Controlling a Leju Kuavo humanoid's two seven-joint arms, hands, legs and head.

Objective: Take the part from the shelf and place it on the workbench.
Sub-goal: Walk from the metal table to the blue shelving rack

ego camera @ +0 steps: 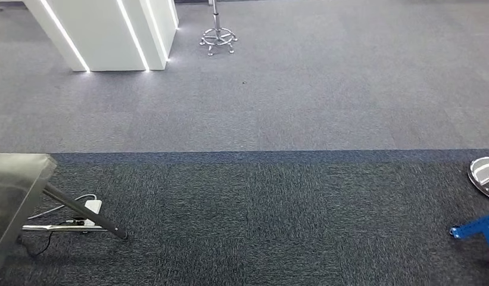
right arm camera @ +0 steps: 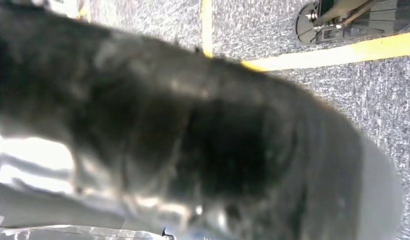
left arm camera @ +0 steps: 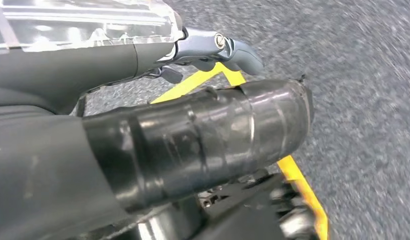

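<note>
Head view: grey carpet floor (ego camera: pixel 259 113), a dark blue band nearer the robot. A white pillar (ego camera: pixel 111 30) with lit edges stands far off; a chrome stool base (ego camera: pixel 218 39) just beside it. Well apart from the pillar, nearer the robot, the corner of a grey worktop (ego camera: pixel 15 179) with a slanted leg, a white power strip (ego camera: pixel 92 207) beneath it. The foot of a blue shelf shows at the right edge; no part or container can be made out. Left hand (left arm camera: pixel 158 145): thick dark thumb and a grey finger against carpet and a yellow floor line (left arm camera: pixel 302 190); cannot tell whether it is clenched or holding anything. Right hand (right arm camera: pixel 193 140): blurred dark mass, state unreadable. Judgement: robot likely in transit; placing not yet done.
</note>
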